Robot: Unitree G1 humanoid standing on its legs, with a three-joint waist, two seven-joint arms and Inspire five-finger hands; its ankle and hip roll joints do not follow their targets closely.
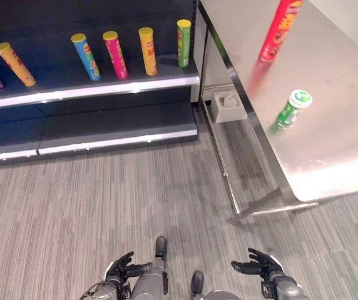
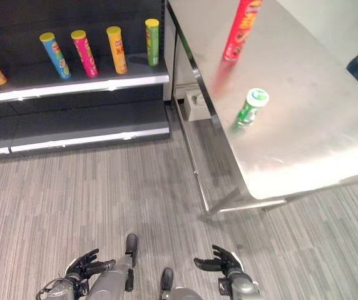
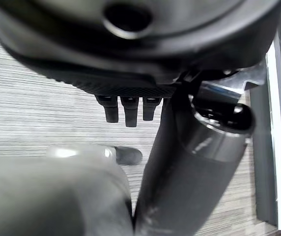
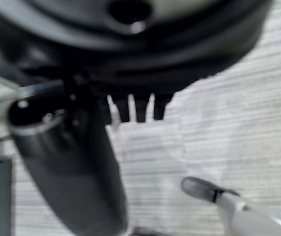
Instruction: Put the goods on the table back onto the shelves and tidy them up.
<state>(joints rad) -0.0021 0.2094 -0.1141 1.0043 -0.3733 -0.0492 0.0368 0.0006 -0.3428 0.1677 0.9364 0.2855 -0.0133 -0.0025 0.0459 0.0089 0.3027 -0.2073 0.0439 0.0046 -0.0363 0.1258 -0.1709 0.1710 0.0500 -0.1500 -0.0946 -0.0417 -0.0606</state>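
Floor [image 1: 104, 206]: grey striped carpet.
Shelves [image 1: 97, 84]: dark, at eleven o'clock.
Table [image 1: 329, 125]: shiny steel, at two o'clock.

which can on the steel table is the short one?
The green can with the white lid, nearer the table's front edge. The other, the tall red tube can, stands farther back on the stainless steel table and is much longer.

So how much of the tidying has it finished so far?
Several tubes already stand on the shelf. Nothing is in hand: the left robot hand and right robot hand hang open and empty. A red tube and a green can remain on the table.
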